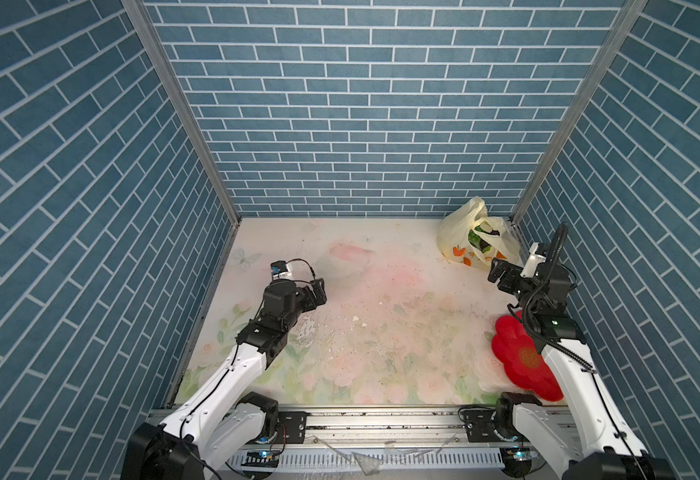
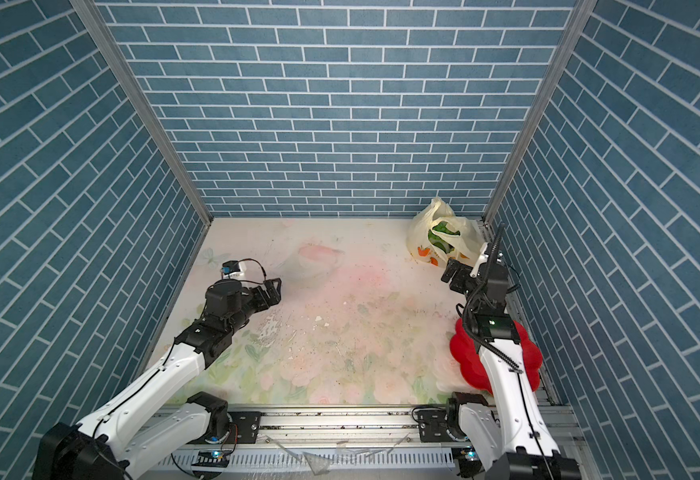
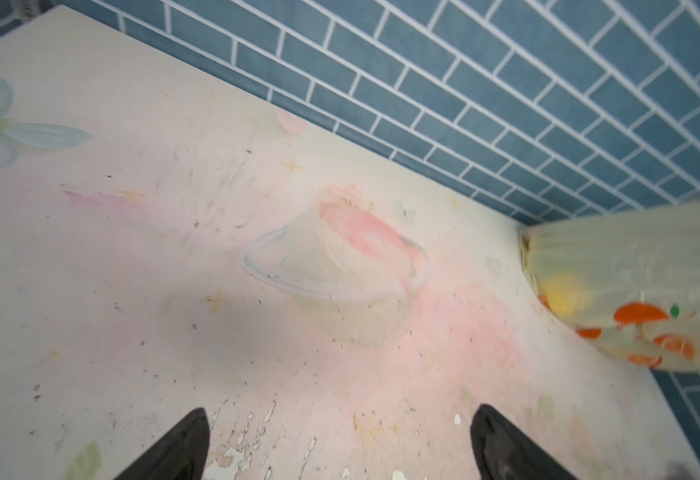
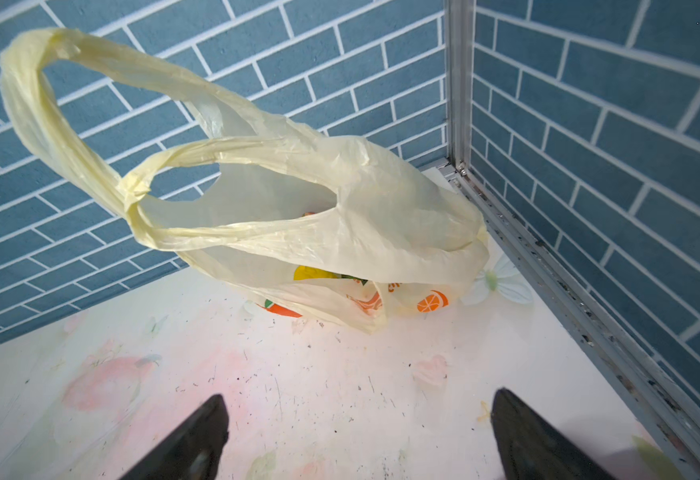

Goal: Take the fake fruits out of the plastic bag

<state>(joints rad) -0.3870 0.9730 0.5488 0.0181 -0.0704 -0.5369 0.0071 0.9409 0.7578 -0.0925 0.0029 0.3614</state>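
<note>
Bag (image 1: 460, 235) sits in the far right corner of the table (image 1: 381, 324), close to the back wall and the corner post. It stands upright with the mouth open. In the right wrist view one handle (image 4: 49, 124) loops up high and the other (image 4: 232, 232) droops across the mouth.

Fruits (image 1: 477, 240) are all inside the bag. Green ones show through the mouth in both top views (image 2: 439, 236). In the right wrist view a yellow piece (image 4: 313, 273) shows in a low gap under the folded film. In the left wrist view a yellow lump (image 3: 562, 297) shows through the side of the bag. I can't tell the other fruits apart.

Right gripper (image 1: 498, 268) has its jaws spread wide and holds nothing. It hangs above the table just on the near side of the bag, aimed at it. In its wrist view both fingers (image 4: 198, 436) stop short of the plastic, no contact.

Left gripper (image 1: 318, 291) is also wide open and empty. It's over the left-middle of the table, well apart from the bag. It points at a pale printed pattern on the bare tabletop.

Red plate (image 1: 514, 357) lies on the near right side, partly under the right arm.
</note>
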